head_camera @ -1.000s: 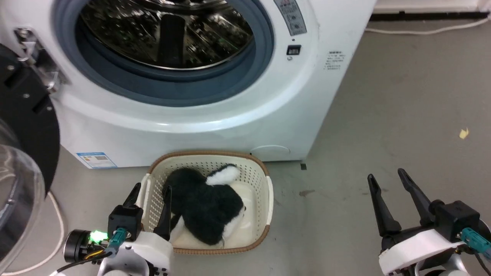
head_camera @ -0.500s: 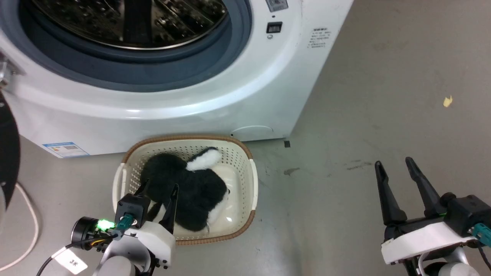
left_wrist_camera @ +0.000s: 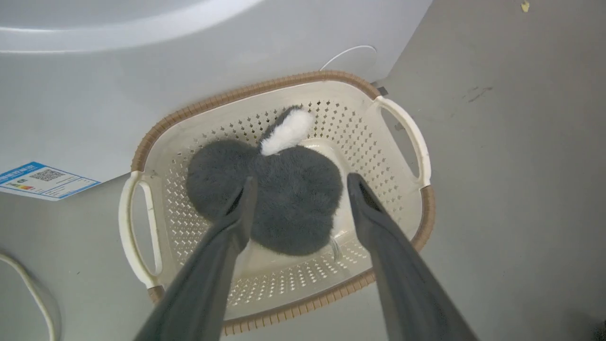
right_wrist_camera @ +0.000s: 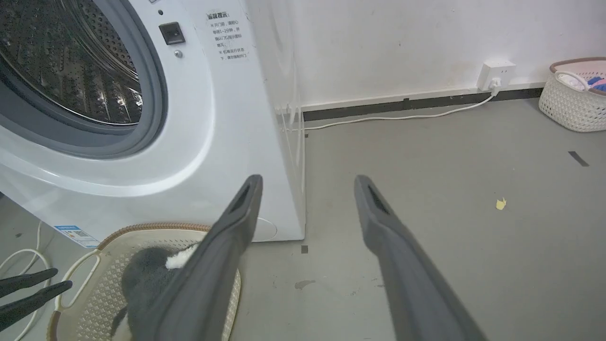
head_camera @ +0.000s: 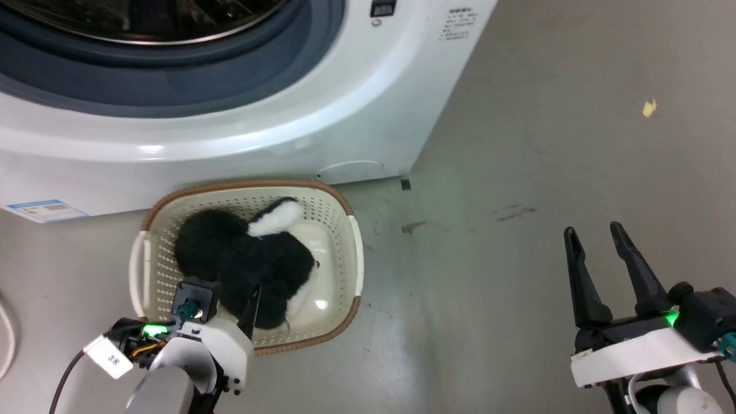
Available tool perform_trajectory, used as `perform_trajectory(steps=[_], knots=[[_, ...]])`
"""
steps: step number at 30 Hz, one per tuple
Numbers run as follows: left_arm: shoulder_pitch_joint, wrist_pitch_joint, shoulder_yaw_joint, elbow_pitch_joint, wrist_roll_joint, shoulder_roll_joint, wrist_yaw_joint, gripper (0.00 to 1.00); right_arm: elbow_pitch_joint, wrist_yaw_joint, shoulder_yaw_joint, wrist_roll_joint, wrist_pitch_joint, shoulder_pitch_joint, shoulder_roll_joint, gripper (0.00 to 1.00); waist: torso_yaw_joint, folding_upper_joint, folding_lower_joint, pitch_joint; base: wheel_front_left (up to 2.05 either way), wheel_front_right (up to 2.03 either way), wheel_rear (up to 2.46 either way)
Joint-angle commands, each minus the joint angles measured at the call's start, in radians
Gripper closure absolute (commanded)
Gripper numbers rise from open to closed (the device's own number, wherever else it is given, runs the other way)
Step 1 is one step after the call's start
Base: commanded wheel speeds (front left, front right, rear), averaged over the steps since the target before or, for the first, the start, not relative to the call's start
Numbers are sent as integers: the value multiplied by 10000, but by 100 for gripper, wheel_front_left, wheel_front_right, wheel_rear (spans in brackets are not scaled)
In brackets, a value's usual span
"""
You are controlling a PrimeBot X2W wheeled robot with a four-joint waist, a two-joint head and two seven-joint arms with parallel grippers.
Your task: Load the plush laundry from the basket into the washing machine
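The black plush laundry (head_camera: 241, 259) with its white tip (left_wrist_camera: 289, 132) lies in the cream basket (head_camera: 345, 210) on the floor, right before the white washing machine (head_camera: 230, 132). My left gripper (head_camera: 227, 290) hangs open over the basket's near side. In the left wrist view the left gripper (left_wrist_camera: 302, 181) has its fingers either side of the plush (left_wrist_camera: 293, 213), above it and not closed on it. My right gripper (head_camera: 593, 230) stands open and empty over bare floor far to the right. The steel drum (right_wrist_camera: 71, 61) is open.
A white cable (head_camera: 4, 345) lies on the floor at the left. A yellow scrap (head_camera: 648, 107) sits on the grey floor to the right. In the right wrist view a second pale basket (right_wrist_camera: 573, 104) stands by the wall, with a socket (right_wrist_camera: 494, 73) and cord.
The head camera has tilted down, so the washer slid up the picture. My left gripper has come further over the basket, its fingers now astride the plush. The right gripper stays open.
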Motion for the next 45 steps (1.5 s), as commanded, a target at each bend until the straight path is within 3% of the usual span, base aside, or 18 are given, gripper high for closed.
perform_trajectory(steps=[1,14,23,45], knots=[[-365,95,-260,348,-165,195,-82,0,-76,-5,30,169,-128,-227,-3,0,-193,-1,-1,260,0,0,0],[-1526,798,-1313,1658,-946,973,-205,0,-183,-6,194,720,-378,-435,-3,0,-869,-1,-1,1271,0,0,0],[-2586,1344,-2077,2628,-1558,1979,-307,0,-348,-7,434,1160,-587,-601,-3,0,-1515,-1,-1,2265,0,0,0],[-5806,2278,-3624,5109,-1902,2610,35,0,-879,-9,467,2001,-1025,-624,-4,0,-2162,-1,-1,4363,0,0,0]])
